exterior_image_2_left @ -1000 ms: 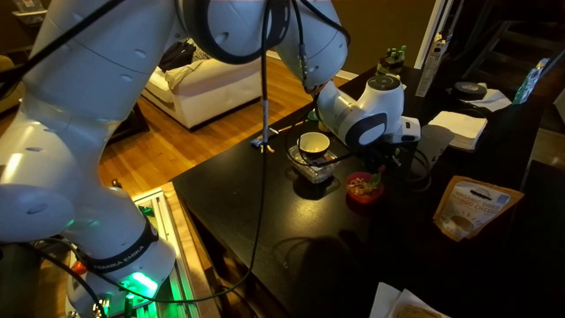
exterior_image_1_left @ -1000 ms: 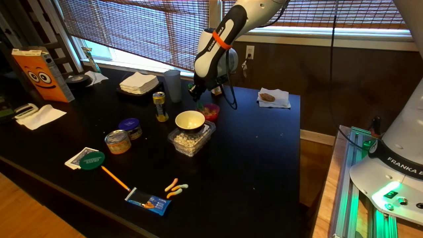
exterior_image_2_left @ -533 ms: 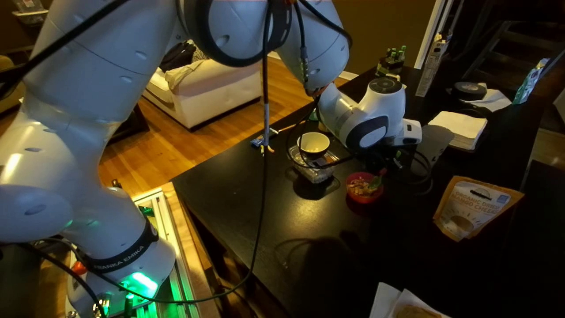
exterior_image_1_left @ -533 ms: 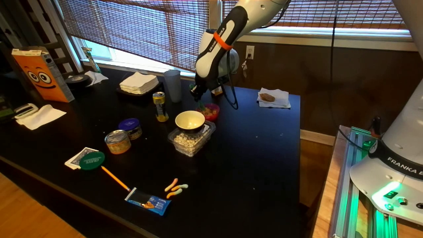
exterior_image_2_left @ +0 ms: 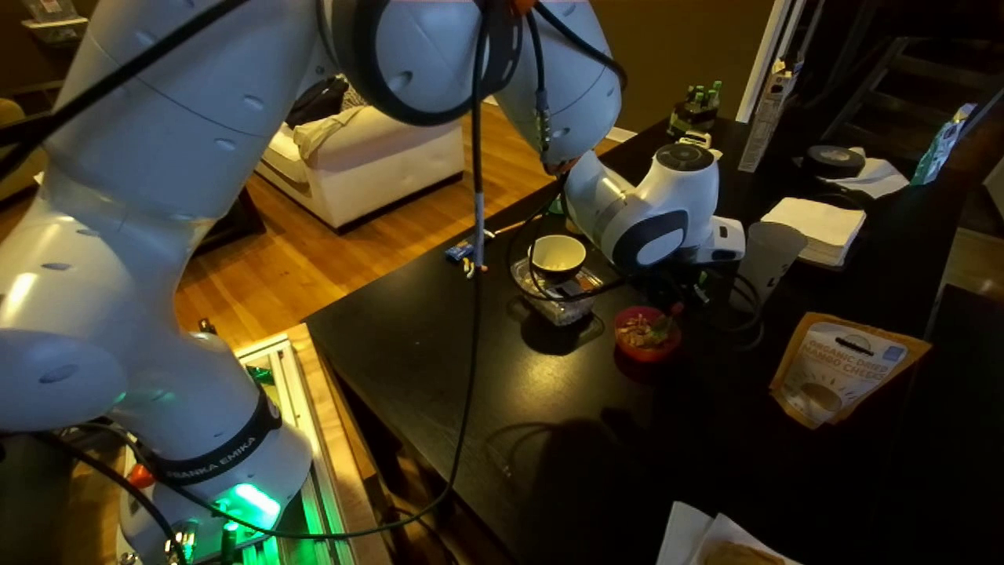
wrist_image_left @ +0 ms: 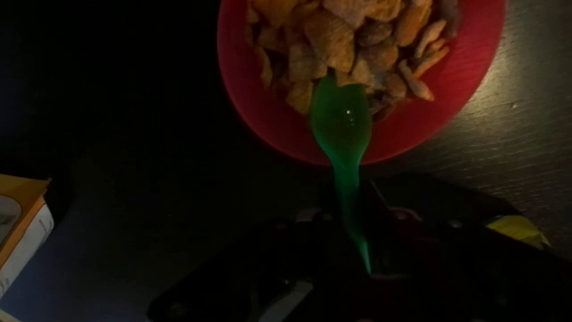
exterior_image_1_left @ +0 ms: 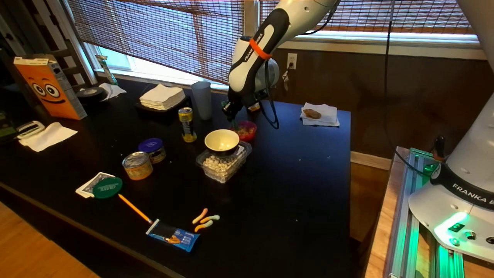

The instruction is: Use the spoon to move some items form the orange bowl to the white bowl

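Note:
The orange bowl [exterior_image_1_left: 252, 135] is red-orange and holds brown and orange chunks; it also shows in an exterior view [exterior_image_2_left: 643, 353]. In the wrist view its rim [wrist_image_left: 272, 136] is at the top. My gripper [wrist_image_left: 350, 192] is shut on the handle of a green spoon [wrist_image_left: 342, 118]. The spoon's head is inside the bowl's near edge, its tip against the chunks; I see no chunk in its hollow. The white bowl [exterior_image_1_left: 220, 138] stands on a clear plastic box and shows in an exterior view [exterior_image_2_left: 558, 253]. The gripper's fingers are very dark in the wrist view.
The clear box [exterior_image_1_left: 220, 166] of pale pieces is beside the orange bowl. A yellow can [exterior_image_1_left: 187, 125] and a blue-grey cup [exterior_image_1_left: 202, 100] stand near the gripper. An orange pouch [exterior_image_2_left: 843, 369] lies at the lower left of the wrist view. The arm's cable loops close to the white bowl.
The gripper has shifted slightly and is a little lower over the orange bowl, with the spoon still in it. The bowls have not visibly moved.

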Action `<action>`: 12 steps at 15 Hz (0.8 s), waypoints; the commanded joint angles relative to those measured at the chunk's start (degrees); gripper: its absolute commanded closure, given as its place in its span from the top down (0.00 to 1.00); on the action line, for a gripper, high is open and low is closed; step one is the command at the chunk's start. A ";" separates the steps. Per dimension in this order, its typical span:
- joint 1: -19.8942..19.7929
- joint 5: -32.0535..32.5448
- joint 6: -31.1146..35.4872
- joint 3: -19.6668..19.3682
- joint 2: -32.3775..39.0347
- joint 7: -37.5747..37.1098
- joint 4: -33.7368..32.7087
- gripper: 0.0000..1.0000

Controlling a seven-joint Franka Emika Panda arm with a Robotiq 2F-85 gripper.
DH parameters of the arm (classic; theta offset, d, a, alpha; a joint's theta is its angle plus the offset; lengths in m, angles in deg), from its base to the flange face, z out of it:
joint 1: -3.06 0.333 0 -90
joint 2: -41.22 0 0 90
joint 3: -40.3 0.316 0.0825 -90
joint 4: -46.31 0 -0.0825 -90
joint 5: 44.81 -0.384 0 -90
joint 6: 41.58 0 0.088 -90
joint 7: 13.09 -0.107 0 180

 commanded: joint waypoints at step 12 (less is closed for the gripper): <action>-0.53 -0.78 -9.06 0.03 -0.22 2.55 -0.80 0.05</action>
